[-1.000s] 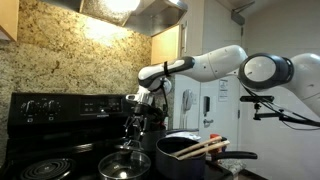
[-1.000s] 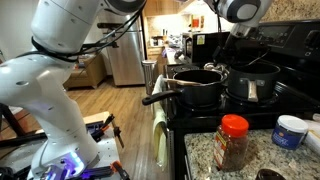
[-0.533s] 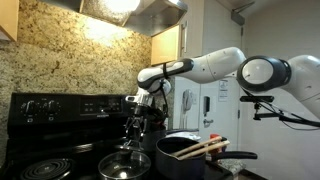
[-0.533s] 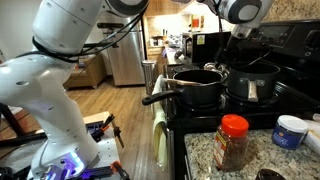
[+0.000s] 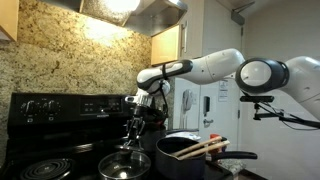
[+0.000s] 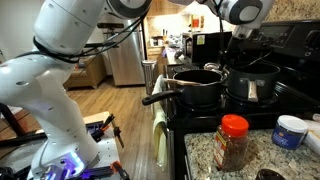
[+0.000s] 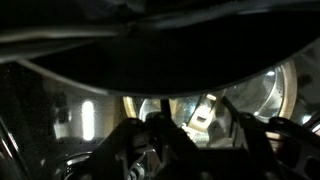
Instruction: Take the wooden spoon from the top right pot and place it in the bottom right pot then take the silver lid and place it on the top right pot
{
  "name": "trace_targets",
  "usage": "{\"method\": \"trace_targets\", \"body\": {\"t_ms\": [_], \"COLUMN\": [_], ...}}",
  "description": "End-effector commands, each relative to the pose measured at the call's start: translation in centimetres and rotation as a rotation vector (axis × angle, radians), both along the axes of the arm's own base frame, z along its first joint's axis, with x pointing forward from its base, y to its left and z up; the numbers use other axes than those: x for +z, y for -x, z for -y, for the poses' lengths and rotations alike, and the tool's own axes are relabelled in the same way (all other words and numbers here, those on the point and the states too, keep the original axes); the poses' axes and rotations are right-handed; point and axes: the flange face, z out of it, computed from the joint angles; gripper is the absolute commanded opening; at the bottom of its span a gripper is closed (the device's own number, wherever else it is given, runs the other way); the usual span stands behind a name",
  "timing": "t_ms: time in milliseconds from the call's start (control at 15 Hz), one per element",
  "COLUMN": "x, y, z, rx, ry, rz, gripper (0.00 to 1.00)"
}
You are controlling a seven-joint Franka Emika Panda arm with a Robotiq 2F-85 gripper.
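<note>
In an exterior view my gripper [image 5: 133, 142] hangs at a slight tilt over the shiny silver lid [image 5: 122, 166], its tips at the lid's knob. The wrist view is dark: the fingers [image 7: 150, 135] stand on either side of a pale part, with the lid's bright curve [image 7: 270, 90] behind. Whether they press on it does not show. The wide black pot [image 5: 178, 156] [image 6: 197, 90] stands beside the lid, and the wooden spoon [image 5: 203, 147] leans over its rim with a second wooden utensil. Another black pot [image 5: 153, 124] stands behind the gripper, partly hidden.
A coil burner [image 5: 45, 168] lies at the stove's near corner, with the black control panel [image 5: 60, 105] behind it. The black pot's long handle [image 6: 160, 97] juts past the stove edge. An orange-lidded jar [image 6: 232, 142] and a blue tub [image 6: 290, 130] stand on the granite counter.
</note>
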Motion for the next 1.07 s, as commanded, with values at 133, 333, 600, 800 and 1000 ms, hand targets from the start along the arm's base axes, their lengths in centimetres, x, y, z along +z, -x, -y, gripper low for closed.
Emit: {"method": "trace_targets", "body": {"t_ms": [133, 333, 600, 800, 1000], "x": [0.2, 0.5, 1.5, 2.4, 3.7], "y": [-0.4, -0.3, -0.2, -0.2, -0.2], "z": [-0.1, -0.3, -0.5, -0.9, -1.5], "rx": [-0.004, -0.001, -0.001, -0.004, -0.003], "ry": [0.012, 0.018, 0.039, 0.064, 0.087], "rz": [-0.010, -0.012, 0.002, 0.011, 0.026], "gripper": [0.11, 0.11, 0.12, 0.12, 0.12]}}
